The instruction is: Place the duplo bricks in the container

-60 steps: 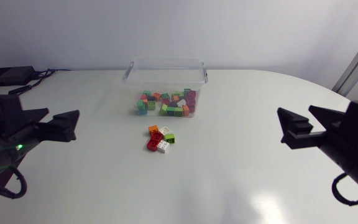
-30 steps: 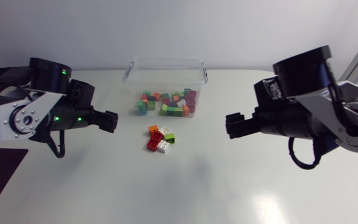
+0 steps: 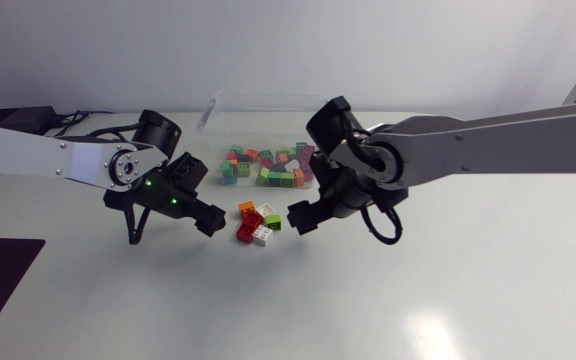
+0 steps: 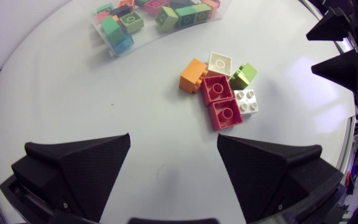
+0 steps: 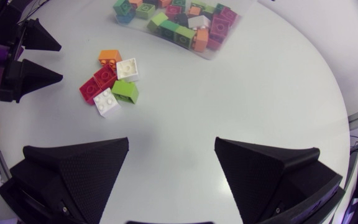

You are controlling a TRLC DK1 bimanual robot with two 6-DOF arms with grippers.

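Note:
A small pile of loose duplo bricks [image 3: 257, 222] lies on the white table just in front of the clear container [image 3: 268, 98]. The pile holds an orange brick [image 4: 192, 74], two red ones [image 4: 220, 102], a green one [image 5: 124, 91] and two white ones [image 5: 107, 101]. My left gripper [image 3: 208, 222] hovers open just left of the pile, which lies ahead of its fingers [image 4: 79, 168]. My right gripper [image 3: 298, 218] hovers open just right of the pile; nothing is between its fingers [image 5: 272, 168]. Several coloured bricks lie inside the container [image 5: 215, 53].
A black box [image 3: 13, 121] with cables sits at the table's far left corner. Bare white tabletop [image 3: 298, 300] spreads in front of the pile and to the right of my right arm.
Both arms have swung in from the table's sides to the middle. Their grippers now flank the brick pile, still open. The bricks have not moved.

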